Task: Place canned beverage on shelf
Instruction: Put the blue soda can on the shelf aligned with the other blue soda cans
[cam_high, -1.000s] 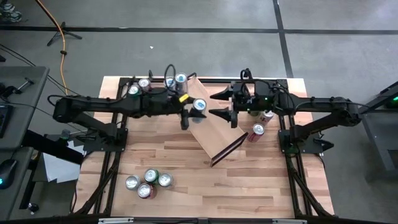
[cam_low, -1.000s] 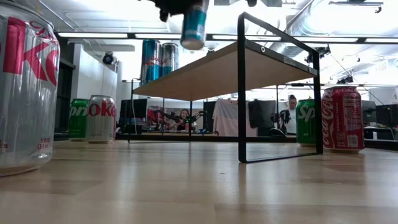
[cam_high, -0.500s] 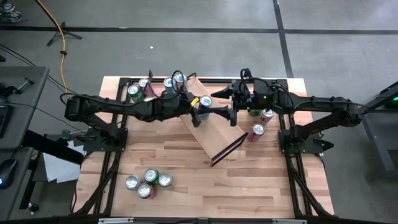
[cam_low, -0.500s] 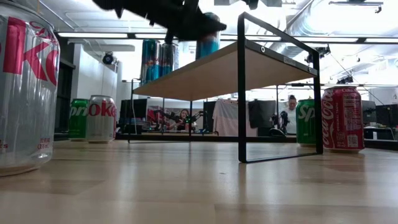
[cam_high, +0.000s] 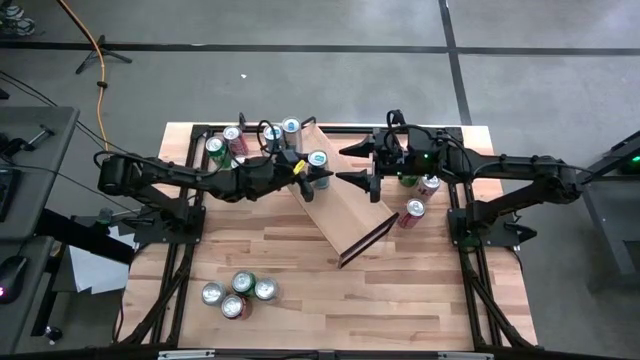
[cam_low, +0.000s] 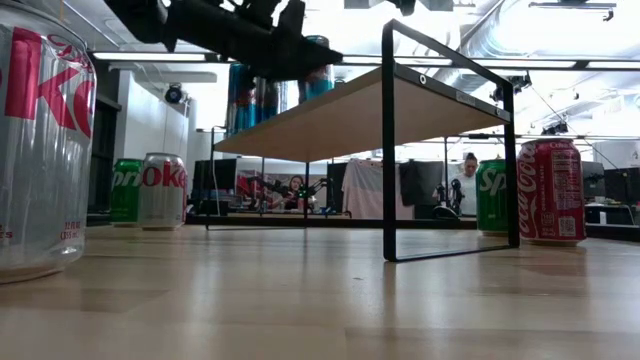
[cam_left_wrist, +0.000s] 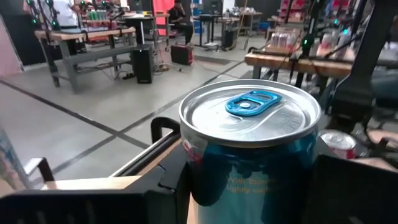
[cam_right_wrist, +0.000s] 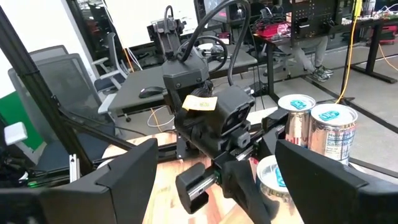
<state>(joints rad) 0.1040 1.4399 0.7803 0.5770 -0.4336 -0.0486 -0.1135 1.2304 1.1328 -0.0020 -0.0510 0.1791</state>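
The left claw (cam_high: 312, 172) is closed on a blue canned beverage (cam_high: 318, 161), gripping it by its sides; the left wrist view shows the can (cam_left_wrist: 252, 149) upright between the dark fingers (cam_left_wrist: 171, 186), its silver lid and blue tab facing up. In the high view the can sits over the shelf (cam_high: 340, 205), near the plank's far end. The low view shows the can (cam_low: 316, 72) at the level of the plank's top (cam_low: 340, 115), though whether its base touches the wood cannot be told.

The shelf stands at an angle near the middle of the surface (cam_high: 300, 240), running from the far edge toward the centre. 2 more blue cans (cam_high: 282, 128) stand at its far end, by the surface's far edge.

The right claw (cam_high: 362, 166) hangs over the shelf's right side with its fingers spread wide, holding nothing, just beside the held can.

A cluster of 4 cans (cam_high: 236, 294) sits near the surface's near left corner. A red can (cam_high: 414, 210) and others stand close to the right edge, beneath the right arm. More cans (cam_high: 222, 142) stand near the far left corner.
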